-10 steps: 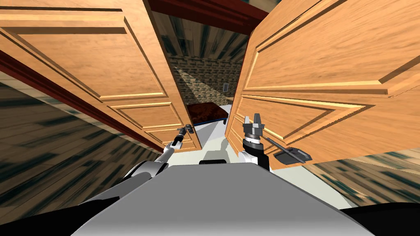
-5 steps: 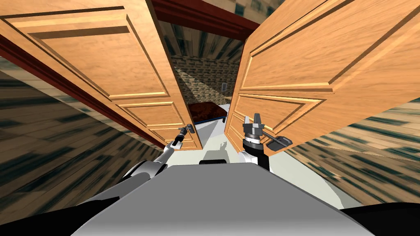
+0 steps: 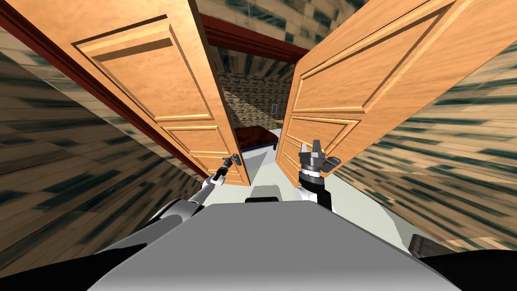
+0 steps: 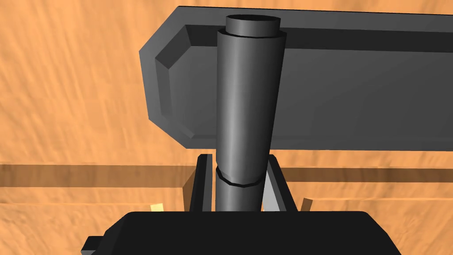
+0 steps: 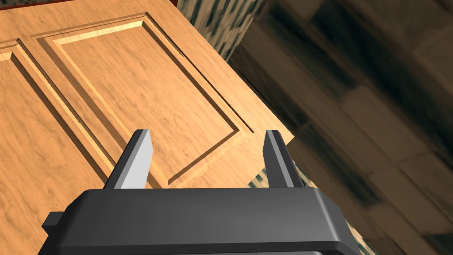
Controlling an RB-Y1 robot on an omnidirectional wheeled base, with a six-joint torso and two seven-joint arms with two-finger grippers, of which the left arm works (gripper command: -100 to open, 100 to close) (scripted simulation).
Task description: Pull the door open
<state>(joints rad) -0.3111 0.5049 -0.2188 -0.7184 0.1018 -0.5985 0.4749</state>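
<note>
My left gripper (image 4: 237,156) is doing the job: its two fingers (image 4: 201,186) are squeezed onto the sides of a dark grey handle (image 4: 247,102), pinching it near its close end. The handle is a round bar, and its long way runs straight on from the gripper, the same way the fingers point. It crosses a dark plate (image 4: 354,88) that lies flat on orange wood. That wood is the left door (image 3: 166,86), and the handle sits low on it by the free edge, a little ahead of me on my left. My right gripper (image 3: 315,149) is up on the other side with its fingers (image 5: 132,164) spread wide and nothing between them. It is just beside the second handle (image 3: 330,162), on the right door (image 3: 353,86), but I cannot tell if they touch. So the left arm is the one to pull. I think the door is only part way open, and the pull has to come back toward me and swing out to the left, with the grip tight so the bar does not slip. Farther off, a gap lies between the two doors. Through it I see a pale floor (image 3: 260,164), a dark red thing (image 3: 255,135) and then a brick wall (image 3: 252,93). A dark red frame (image 3: 252,40) runs over the doors
</note>
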